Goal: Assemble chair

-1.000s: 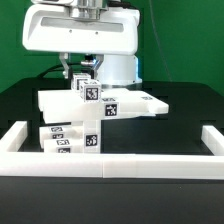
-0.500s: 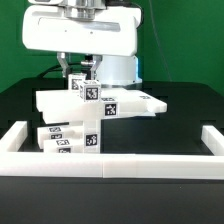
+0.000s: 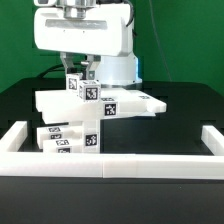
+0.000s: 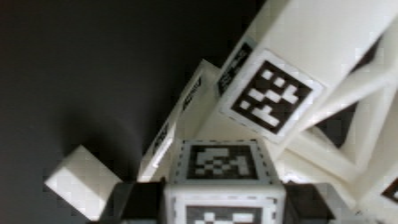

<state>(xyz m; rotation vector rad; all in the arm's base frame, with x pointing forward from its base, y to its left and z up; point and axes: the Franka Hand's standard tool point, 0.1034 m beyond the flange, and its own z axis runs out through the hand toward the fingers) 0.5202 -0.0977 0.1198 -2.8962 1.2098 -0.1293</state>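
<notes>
Standing on the black table (image 3: 190, 105) just behind the white border rail (image 3: 110, 165), the partly built chair (image 3: 100, 110) shows its flat back frame above the tagged front legs. The gripper (image 3: 85, 75) hangs directly over it, fingers closed on a small tagged chair piece (image 3: 78, 84) at the top.

Chair (image 3: 95, 115): matte white, blocky, partly built, standing on the black counter (image 3: 180, 105).
Seat panel (image 3: 135, 102): upright, on edge.
Legs (image 3: 92, 135): level, pointing left.
Tags: black-and-white squares on the faces (image 4: 270, 92).
</notes>
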